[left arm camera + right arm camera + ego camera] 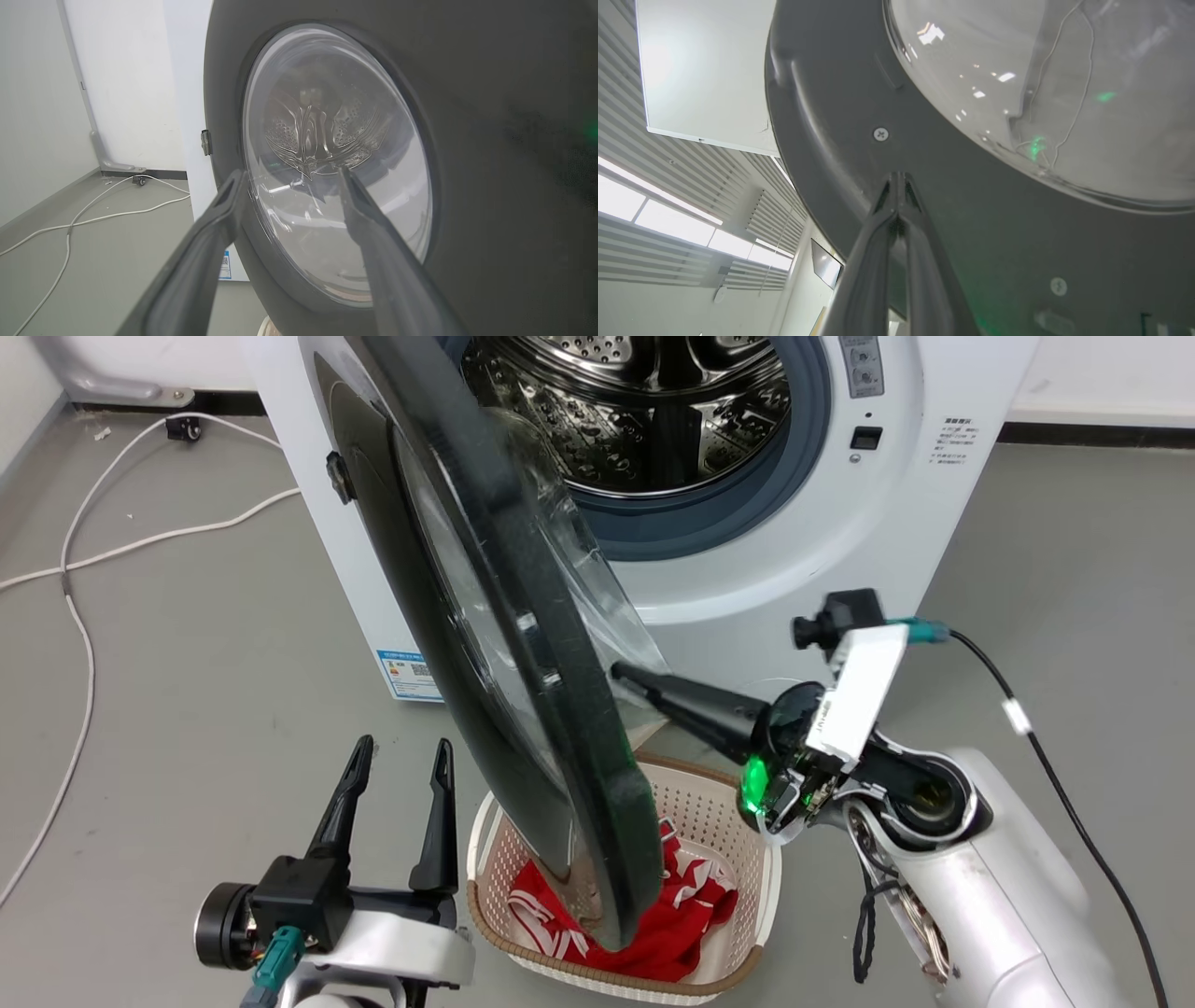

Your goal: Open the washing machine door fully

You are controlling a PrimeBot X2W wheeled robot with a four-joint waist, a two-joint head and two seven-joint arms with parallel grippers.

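The washing machine door (523, 644) stands about half open, hinged at the robot's left. Its edge is turned toward the head camera and its lower rim hangs above a basket (767, 896) of red cloth (686, 910). The right gripper (621, 672) has its 2 fingers clenched together on nothing, tips against the door's inner face beside the glass bowl, seemingly to push it wider. The left gripper (403, 747) hovers on the outer side, fingers spread and empty. The machine (840, 551) sits on a grey floor (187, 709), with white cables (84, 644) trailing toward a pale wall (131, 84).
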